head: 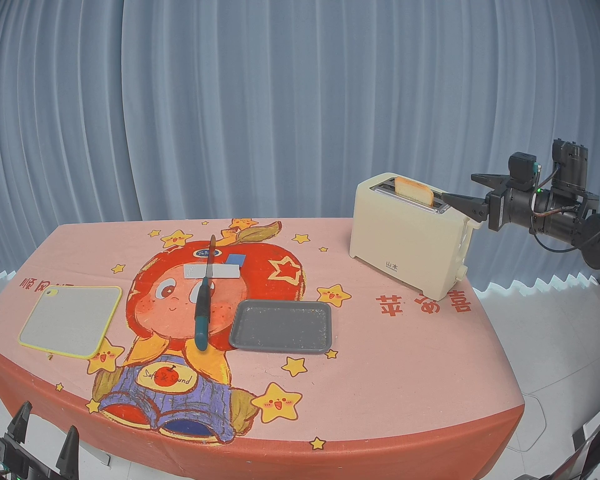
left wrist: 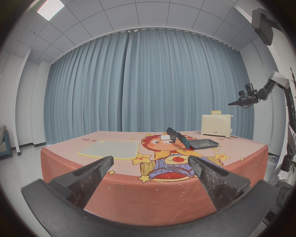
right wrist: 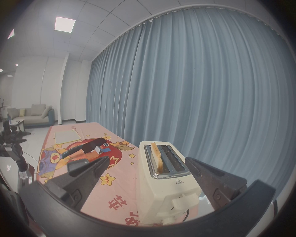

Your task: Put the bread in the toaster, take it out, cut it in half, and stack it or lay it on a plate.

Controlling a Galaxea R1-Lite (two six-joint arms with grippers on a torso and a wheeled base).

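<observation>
Blue curtain (head: 250, 94), tiled ceiling (left wrist: 154, 12) w/ light panel (left wrist: 50, 8), sofa (right wrist: 30, 113)

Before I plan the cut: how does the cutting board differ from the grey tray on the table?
The cutting board is pale with a yellow edge and flat; the tray is dark grey with a raised rim. The cutting board lies at the left end of the table, the tray near the middle, just right of the knife. Both are rounded rectangles with nothing on them.

Bread (head: 414, 190) in toaster (head: 400, 250) (far right), knife (head: 203, 306) just left of plate (head: 281, 326)
</observation>
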